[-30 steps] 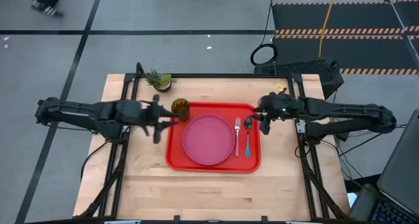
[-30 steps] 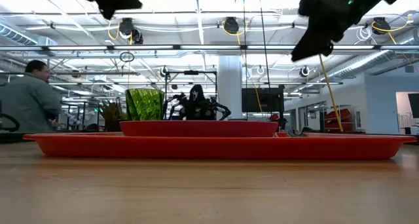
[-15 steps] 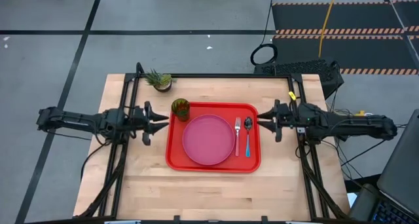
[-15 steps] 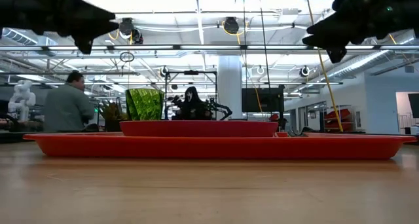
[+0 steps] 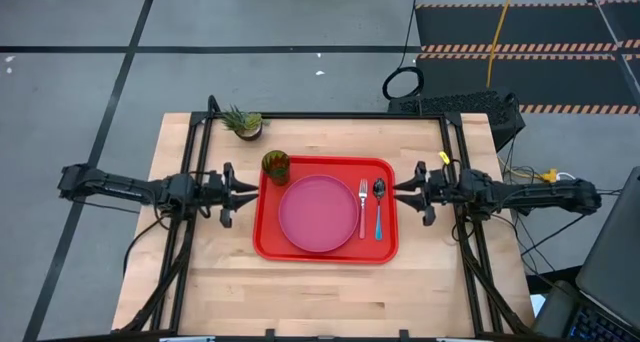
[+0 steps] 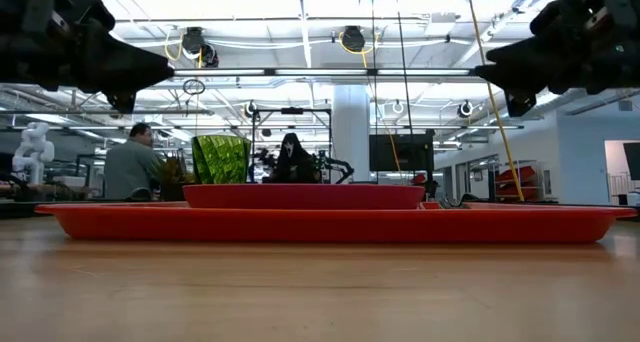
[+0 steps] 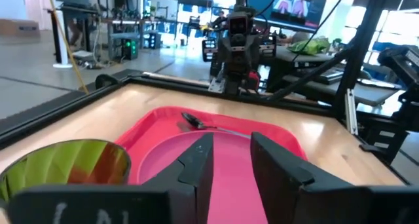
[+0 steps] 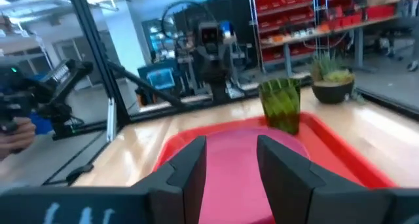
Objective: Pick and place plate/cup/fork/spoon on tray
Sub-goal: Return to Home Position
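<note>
The red tray (image 5: 268,244) lies mid-table. The pink plate (image 5: 318,213) rests flat on it. The green cup (image 5: 275,166) stands upright in the tray's far left corner. Right of the plate lie the fork (image 5: 362,208) and the blue-handled spoon (image 5: 379,206), side by side on the tray floor. My left gripper (image 5: 250,189) hovers just off the tray's left rim, pointing level at it, open and empty (image 7: 232,165). My right gripper (image 5: 402,189) hovers off the right rim, likewise level, open and empty (image 8: 232,162).
A small potted plant (image 5: 243,123) stands at the table's far left, behind the tray. Dark frame rails (image 5: 330,115) run along the far edge and down both sides. Bare wood lies in front of the tray. A person (image 6: 130,169) stands in the room beyond the table.
Both arms have drawn back from above the tray, the left toward the table's left edge and the right toward its right edge. The left has sunk, and both have tipped from slanting down to level. The plate, cup, fork and spoon have stayed on the tray.
</note>
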